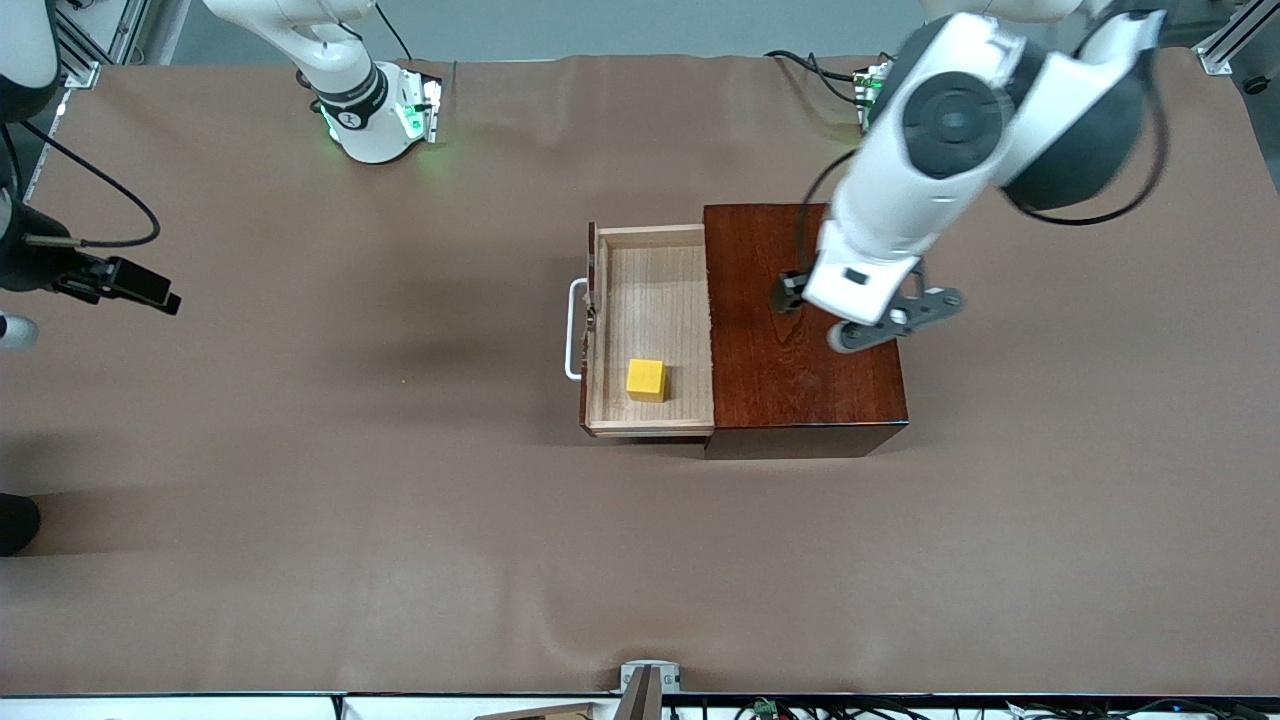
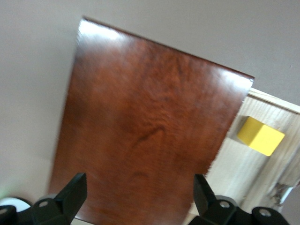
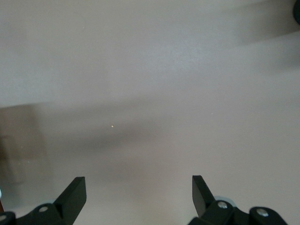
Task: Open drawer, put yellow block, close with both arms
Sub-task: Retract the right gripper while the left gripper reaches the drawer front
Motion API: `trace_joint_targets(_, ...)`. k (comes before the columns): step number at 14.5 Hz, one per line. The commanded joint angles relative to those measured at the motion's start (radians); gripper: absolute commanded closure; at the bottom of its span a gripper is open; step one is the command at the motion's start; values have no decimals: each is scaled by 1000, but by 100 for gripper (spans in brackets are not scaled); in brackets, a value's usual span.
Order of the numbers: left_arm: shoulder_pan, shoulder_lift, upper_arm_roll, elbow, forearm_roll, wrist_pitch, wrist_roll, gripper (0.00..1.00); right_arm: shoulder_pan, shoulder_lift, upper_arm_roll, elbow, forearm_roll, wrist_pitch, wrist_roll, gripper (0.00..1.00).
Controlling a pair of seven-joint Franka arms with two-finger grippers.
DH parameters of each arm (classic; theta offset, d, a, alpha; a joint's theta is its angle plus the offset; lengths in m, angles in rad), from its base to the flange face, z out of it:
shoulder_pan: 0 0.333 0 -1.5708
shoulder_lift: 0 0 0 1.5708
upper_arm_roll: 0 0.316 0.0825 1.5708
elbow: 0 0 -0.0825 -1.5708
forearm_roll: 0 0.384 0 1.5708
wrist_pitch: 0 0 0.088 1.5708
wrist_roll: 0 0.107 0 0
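The yellow block (image 1: 646, 380) lay in the open drawer (image 1: 650, 330). Left gripper (image 2: 140, 194) hung over the box (image 1: 800, 330), jaws wide, empty; right gripper (image 3: 139, 194) waited over bare counter (image 1: 350, 520), likewise.

A brown cloth (image 1: 350, 520) covers the table, with aluminium framing (image 1: 1225, 45) at one corner

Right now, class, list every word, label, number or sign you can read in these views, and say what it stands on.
None can be read.
Right arm's base: a small dark mark, too small to read.
The wooden box, the drawer and the yellow block: no writing shows.
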Motion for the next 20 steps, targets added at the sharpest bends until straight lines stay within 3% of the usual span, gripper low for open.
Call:
trace_joint_targets(1,-63,44,3,34,20,14,-138,0,-32,-18,19,-15,-17,-8,-53,0)
trace_joint_targets(8,-146,125,2,88,18,60,-390,0,-32,-18,21,-9,-17,-25,-49,0)
trace_joint_targets(20,-201,177,2,88,17,140,-597,0,-23,-21,24,-9,-20,-15,-47,0)
